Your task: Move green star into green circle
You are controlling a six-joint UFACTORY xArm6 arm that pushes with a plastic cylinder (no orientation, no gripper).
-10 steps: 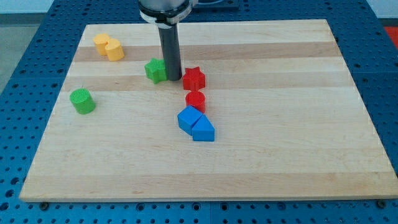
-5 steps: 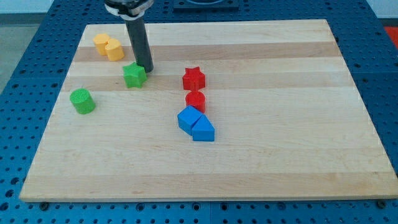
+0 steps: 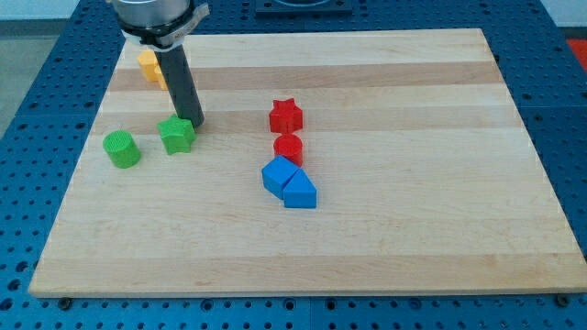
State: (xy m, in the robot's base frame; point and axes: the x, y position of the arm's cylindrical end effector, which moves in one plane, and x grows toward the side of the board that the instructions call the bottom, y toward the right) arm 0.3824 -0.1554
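Note:
The green star (image 3: 177,135) lies on the wooden board at the view's left, a short gap to the right of the green circle (image 3: 121,148). My tip (image 3: 191,122) touches the star's upper right edge. The dark rod rises from there toward the view's top left and covers part of the yellow blocks.
Two yellow blocks (image 3: 149,65) sit near the top left, partly behind the rod. A red star (image 3: 285,115) and a red cylinder (image 3: 288,148) stand mid-board, with two blue blocks (image 3: 289,183) touching just below them. The board's left edge (image 3: 78,156) is near the green circle.
My tip has moved left and down, pushing the green star from beside the red star toward the green circle. The other blocks have not moved.

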